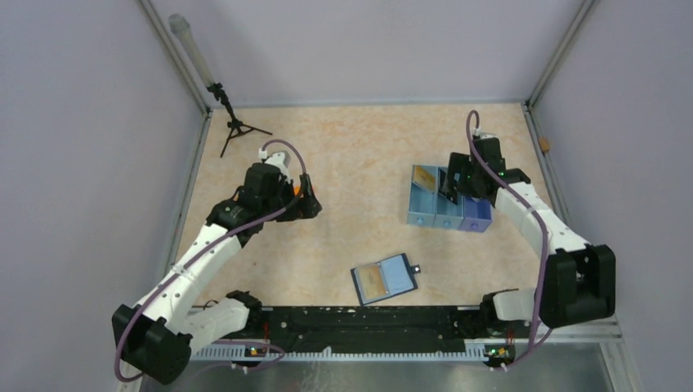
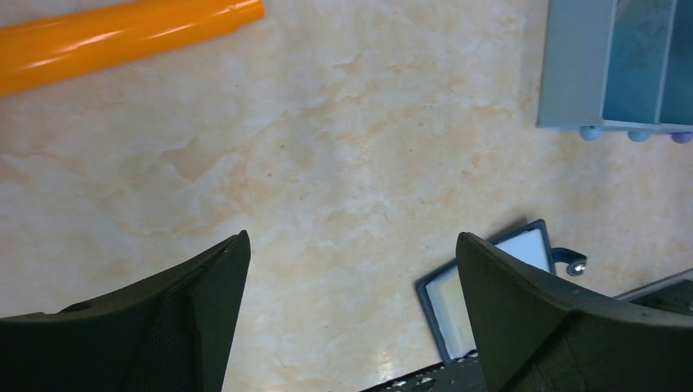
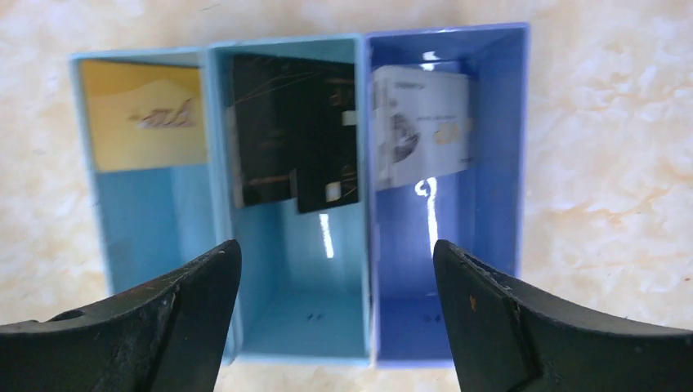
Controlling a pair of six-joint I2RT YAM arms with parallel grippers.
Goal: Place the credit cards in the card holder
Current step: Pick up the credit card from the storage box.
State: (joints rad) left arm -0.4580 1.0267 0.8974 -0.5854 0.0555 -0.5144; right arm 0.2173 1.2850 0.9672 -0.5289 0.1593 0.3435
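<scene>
The navy card holder (image 1: 386, 278) lies open near the table's front middle, pale blue inside, with a gold card (image 1: 374, 280) on its left half. It also shows in the left wrist view (image 2: 490, 282), partly behind a finger. A blue three-bin organizer (image 1: 448, 200) holds a gold card (image 3: 145, 113) in its left bin, a black card (image 3: 292, 129) in the middle bin and a white card (image 3: 422, 125) in the right bin. My right gripper (image 3: 337, 269) is open and empty, above the organizer. My left gripper (image 2: 351, 253) is open and empty over bare table at the left.
An orange tube (image 2: 122, 37) lies on the table by my left gripper. A small black tripod (image 1: 235, 124) with a pale rod stands in the back left corner. The pen's walls enclose the table on three sides.
</scene>
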